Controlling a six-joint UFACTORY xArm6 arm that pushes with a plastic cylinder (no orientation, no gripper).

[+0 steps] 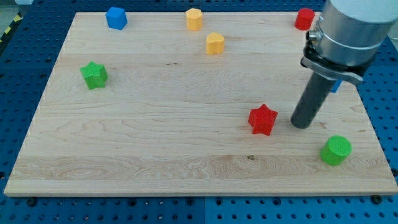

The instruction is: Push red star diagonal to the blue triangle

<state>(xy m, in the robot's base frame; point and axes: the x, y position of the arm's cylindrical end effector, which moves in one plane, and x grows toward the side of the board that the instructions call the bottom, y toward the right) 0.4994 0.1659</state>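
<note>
The red star [262, 119] lies on the wooden board [155, 137], right of centre. My tip [302, 125] rests on the board just to the star's right, with a small gap between them. Only a small blue sliver [336, 86] shows behind the arm at the view's right. It may be the blue triangle, but its shape is hidden.
A blue block [116, 17], a yellow hexagon [194, 19] and a red block [304, 18] sit along the view's top. A yellow heart [214, 43] lies below the hexagon. A green star [94, 74] is at the left and a green cylinder [336, 150] at the lower right.
</note>
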